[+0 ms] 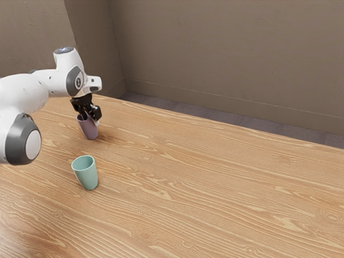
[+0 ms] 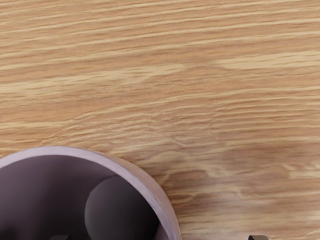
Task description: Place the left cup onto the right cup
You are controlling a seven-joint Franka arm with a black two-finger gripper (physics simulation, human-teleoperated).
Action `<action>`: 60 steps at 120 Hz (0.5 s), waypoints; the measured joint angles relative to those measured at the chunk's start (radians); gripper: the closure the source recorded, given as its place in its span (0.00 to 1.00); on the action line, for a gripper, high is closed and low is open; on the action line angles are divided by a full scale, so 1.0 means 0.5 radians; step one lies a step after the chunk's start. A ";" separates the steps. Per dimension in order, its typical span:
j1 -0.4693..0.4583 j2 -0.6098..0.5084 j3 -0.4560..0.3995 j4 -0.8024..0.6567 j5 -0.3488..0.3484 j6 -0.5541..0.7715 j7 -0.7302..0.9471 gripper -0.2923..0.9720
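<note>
Straddling the rim of the purple cup [image 1: 89,130], jaws spread wide, gripping nothing yet; probably light, stiff, slick, so pinching the wall.

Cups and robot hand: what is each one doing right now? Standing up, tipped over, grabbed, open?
purple cup: standing upright on the wooden table, mouth up, empty, not lifted.
teal cup: standing upright on the table, mouth up, apart from the purple cup, untouched.
gripper: open, down at the purple cup's rim, one finger inside and one outside.
</note>
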 joint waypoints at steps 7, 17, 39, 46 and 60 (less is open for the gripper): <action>0.000 0.010 0.000 0.000 -0.001 0.010 0.000 0.43; 0.000 0.018 0.000 0.000 -0.003 0.021 0.001 0.44; 0.000 0.027 -0.001 0.000 -0.006 0.032 0.001 0.62; 0.000 0.027 0.000 -0.001 -0.007 0.034 0.001 0.69; 0.000 0.027 -0.003 -0.003 -0.008 0.036 -0.001 0.77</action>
